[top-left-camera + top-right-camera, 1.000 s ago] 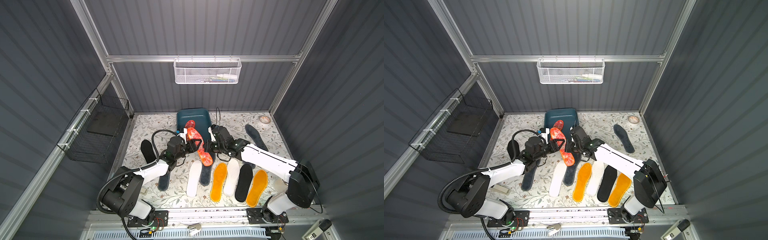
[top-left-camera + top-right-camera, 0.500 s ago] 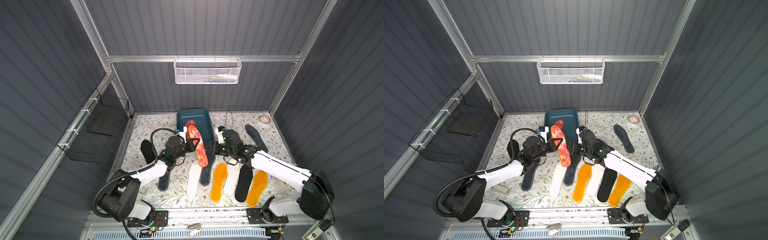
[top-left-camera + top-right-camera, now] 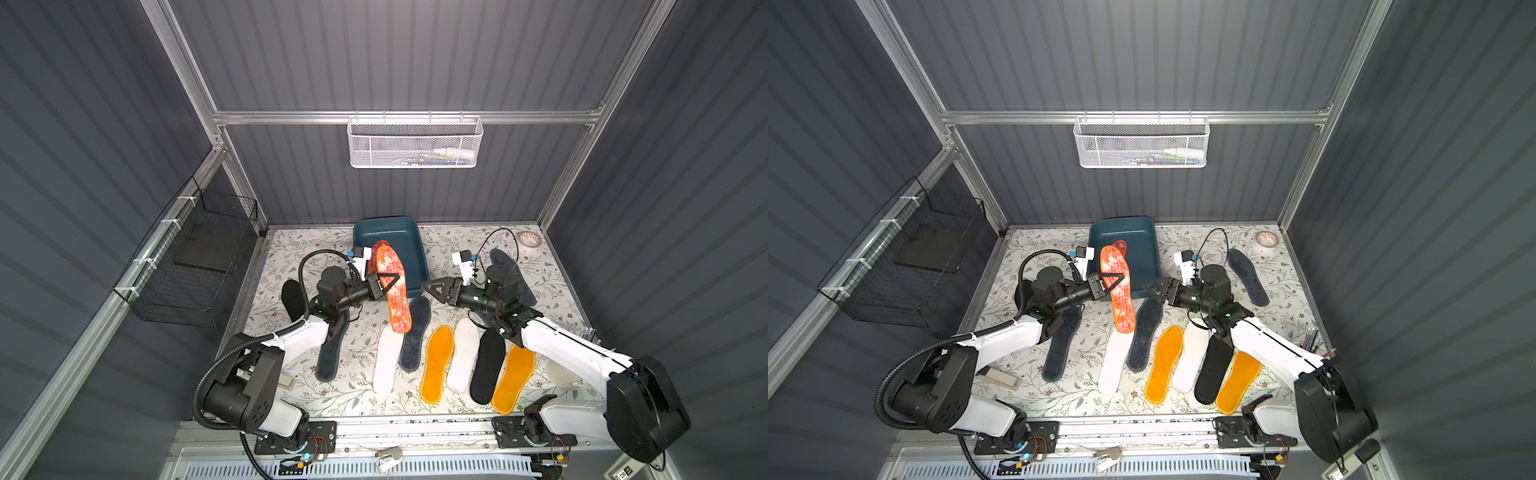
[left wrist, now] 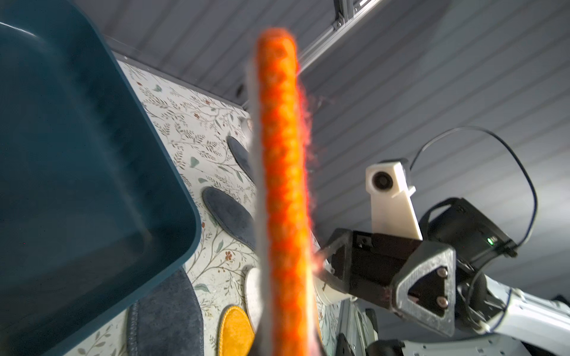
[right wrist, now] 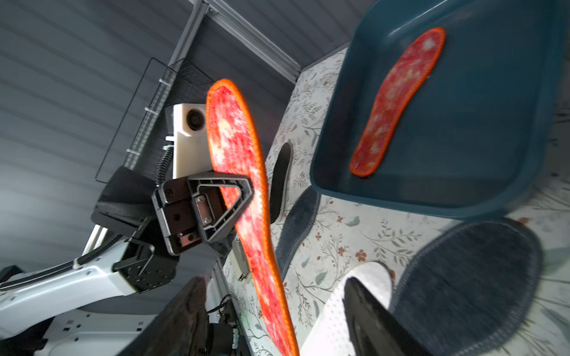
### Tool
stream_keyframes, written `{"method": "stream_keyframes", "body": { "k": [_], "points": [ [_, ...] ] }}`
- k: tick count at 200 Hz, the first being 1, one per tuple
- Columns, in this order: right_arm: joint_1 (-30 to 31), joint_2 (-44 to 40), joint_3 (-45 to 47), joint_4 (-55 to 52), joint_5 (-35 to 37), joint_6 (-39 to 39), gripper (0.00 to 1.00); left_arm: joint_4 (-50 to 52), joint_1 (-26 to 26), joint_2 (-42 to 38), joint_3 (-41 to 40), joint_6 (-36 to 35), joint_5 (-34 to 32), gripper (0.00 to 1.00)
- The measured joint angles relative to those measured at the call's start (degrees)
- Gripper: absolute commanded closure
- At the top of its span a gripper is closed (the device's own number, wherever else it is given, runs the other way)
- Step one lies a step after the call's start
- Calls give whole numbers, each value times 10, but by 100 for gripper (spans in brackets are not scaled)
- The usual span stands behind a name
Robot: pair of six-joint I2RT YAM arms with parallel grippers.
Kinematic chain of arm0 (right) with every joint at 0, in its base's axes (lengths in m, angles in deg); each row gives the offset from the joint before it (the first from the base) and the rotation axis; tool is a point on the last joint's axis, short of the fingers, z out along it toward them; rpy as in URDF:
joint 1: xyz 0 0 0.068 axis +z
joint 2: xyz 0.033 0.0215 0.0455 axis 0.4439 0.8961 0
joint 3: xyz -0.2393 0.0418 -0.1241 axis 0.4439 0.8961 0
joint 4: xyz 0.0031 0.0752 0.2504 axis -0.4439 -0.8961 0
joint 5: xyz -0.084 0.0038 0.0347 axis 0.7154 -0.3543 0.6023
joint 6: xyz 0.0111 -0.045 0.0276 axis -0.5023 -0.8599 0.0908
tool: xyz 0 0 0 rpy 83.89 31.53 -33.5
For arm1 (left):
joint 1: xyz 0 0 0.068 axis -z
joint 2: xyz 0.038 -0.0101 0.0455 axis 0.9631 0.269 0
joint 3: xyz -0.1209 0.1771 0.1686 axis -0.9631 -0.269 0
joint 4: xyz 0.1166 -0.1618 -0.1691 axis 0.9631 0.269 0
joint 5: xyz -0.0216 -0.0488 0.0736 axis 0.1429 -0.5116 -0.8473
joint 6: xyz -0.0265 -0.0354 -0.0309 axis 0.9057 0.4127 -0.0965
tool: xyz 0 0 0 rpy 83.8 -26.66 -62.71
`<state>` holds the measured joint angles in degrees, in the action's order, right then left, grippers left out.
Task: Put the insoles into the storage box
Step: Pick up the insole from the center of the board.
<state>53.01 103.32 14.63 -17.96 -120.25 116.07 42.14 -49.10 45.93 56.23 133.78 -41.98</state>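
Insoles [image 3: 436,361], top views: seven lie flat in a row on the floral table [image 3: 286,253], on the near side of the storage box [image 3: 399,232]. I spot two more off to the sides.
Left gripper [image 3: 390,282], top views: clamped on a red-orange insole [image 3: 400,316] at mid-length and holding it above the table, its near end over the row.
Right gripper [image 3: 428,286], top views: near that insole but apart from it, holding nothing.
Left wrist view: I see the red-orange insole [image 4: 282,185] edge-on and blurred. The storage box [image 4: 92,154] is on one side of it, and the right gripper [image 4: 373,265] is on the other with jaws spread wide.
Right wrist view: the left gripper [image 5: 240,200] pinches the insole across both faces. A second red insole [image 5: 398,101] lies flat on the box floor. My own fingers [image 5: 370,317] stand well apart with nothing between them.
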Motion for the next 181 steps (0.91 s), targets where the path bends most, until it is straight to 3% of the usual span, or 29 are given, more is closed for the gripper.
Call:
{"method": "stream_keyframes", "body": {
  "k": [40,99,141,181],
  "points": [
    [1,66,-15,72,-42,39,35,-23,0,13,1,21,35,100],
    [28,92,-46,91,-49,50,46,-38,0,13,2,31,47,100],
    [50,118,-70,86,-51,43,74,-49,0,26,8,37,58,100],
    [49,124,-73,76,-45,44,92,-55,0,29,12,41,64,100]
  ]
}}
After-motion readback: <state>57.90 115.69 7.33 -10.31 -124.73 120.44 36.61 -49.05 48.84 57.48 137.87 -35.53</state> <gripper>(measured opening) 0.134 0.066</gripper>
